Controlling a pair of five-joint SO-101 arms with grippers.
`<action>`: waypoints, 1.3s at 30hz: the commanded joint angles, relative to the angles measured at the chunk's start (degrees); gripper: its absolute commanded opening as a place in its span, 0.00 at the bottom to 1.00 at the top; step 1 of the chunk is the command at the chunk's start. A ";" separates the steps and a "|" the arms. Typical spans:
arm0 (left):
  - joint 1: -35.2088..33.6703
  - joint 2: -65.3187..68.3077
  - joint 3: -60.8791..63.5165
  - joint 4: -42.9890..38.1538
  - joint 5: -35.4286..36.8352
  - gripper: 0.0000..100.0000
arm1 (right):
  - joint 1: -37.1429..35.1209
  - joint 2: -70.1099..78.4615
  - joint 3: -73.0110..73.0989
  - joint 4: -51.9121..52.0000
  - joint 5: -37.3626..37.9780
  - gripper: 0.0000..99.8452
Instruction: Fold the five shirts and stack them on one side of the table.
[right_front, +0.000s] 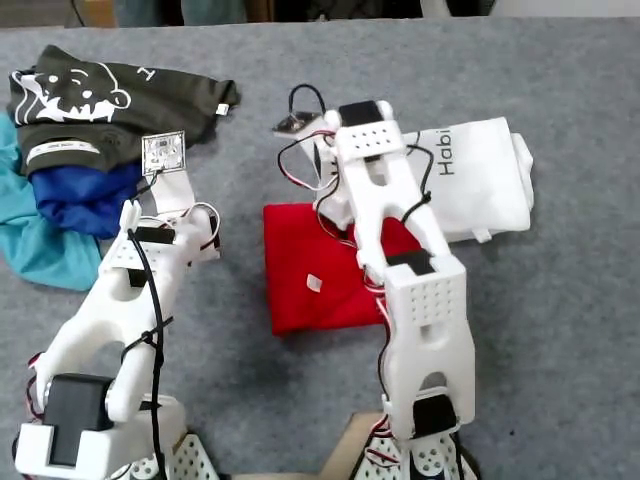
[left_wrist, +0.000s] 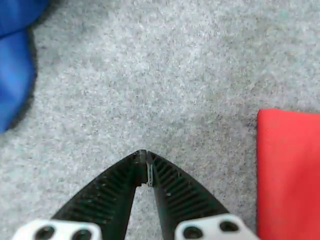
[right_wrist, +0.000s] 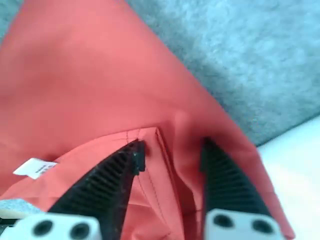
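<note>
A folded red shirt lies at the table's middle, with a folded white shirt just right of it. My right gripper is down on the red shirt near its far right corner. Its fingers are open and a raised fold of the cloth runs between them. The white shirt shows beside that corner. My left gripper is shut and holds nothing. It hovers over bare grey table between a blue shirt and the red shirt.
An unfolded pile sits at the far left: a dark green printed shirt on top, the blue shirt below it and a teal shirt at the edge. Both arm bases stand at the near edge.
</note>
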 joint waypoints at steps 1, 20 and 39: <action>-0.04 -0.44 -2.77 -0.79 -0.53 0.03 | -0.79 0.04 -1.10 0.09 0.00 0.14; -0.13 -0.44 -2.77 -0.88 -0.53 0.03 | -3.60 -9.98 5.23 0.70 0.00 0.14; -0.04 -0.44 -2.77 -0.88 -0.53 0.03 | 10.37 -10.95 -9.19 -2.37 0.26 0.15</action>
